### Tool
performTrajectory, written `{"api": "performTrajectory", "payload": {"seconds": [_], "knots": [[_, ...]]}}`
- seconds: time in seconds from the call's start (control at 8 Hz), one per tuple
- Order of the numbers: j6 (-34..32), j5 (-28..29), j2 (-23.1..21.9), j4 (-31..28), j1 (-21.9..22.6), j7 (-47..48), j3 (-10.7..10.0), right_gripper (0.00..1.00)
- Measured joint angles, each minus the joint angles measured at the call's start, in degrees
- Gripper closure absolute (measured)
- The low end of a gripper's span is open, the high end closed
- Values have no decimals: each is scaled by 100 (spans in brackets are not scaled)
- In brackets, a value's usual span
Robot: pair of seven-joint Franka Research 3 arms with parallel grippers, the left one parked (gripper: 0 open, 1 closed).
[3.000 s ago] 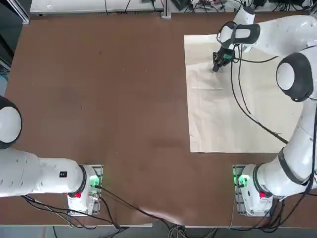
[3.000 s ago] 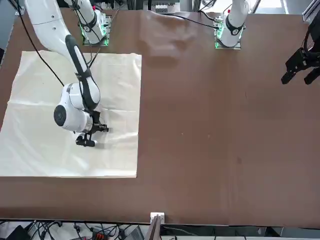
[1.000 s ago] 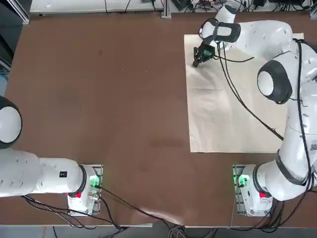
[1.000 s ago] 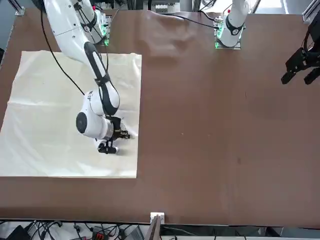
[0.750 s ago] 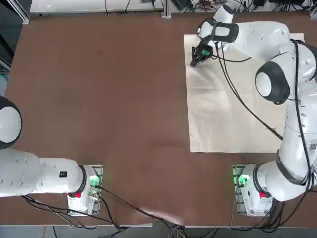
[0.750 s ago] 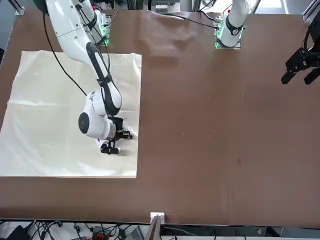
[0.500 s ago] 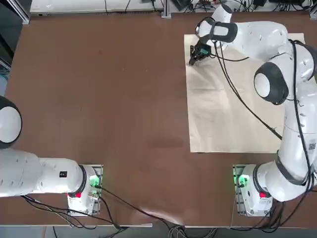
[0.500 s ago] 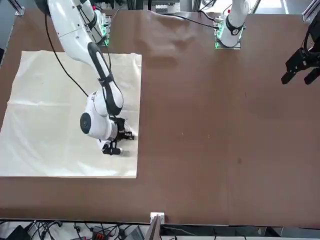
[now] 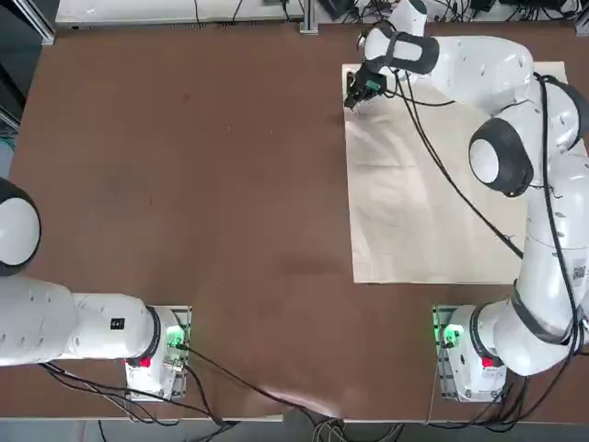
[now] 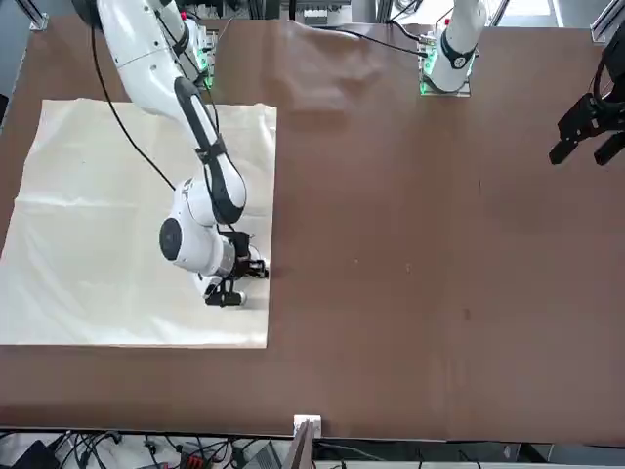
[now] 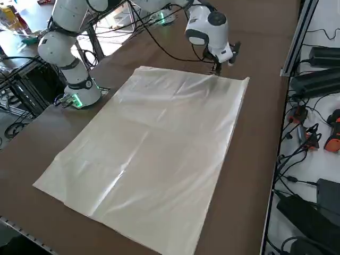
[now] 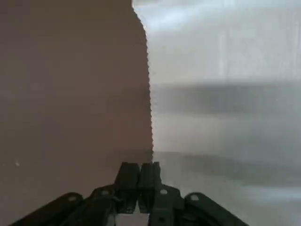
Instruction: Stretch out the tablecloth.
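Right gripper [image 12: 140,165] is clenched at the tablecloth's [image 11: 154,154] left edge, the cloth spread flat on the table's [image 9: 202,203] right half. Since earlier, the claw has been shifted leftward across it.

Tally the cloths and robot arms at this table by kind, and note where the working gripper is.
Tablecloth: 1
Robot arms: 2 (right arm, left arm)
Total: 3
Right gripper, counted with its arm: near the cloth's far left corner, jaws shut.
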Motion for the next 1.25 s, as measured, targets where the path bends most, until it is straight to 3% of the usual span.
{"api": "performTrajectory", "payload": {"seconds": [0.12,0.5,0.75,1.25], "knots": [[-202,-2,-107,103,6,16,-76,86],[-1087,-312,-809,195,-2,16,-544,32],[-1468,-677,-1226,190,-15,16,-731,0],[-2097,-2103,-2088,220,-33,3,-1056,0]]}}
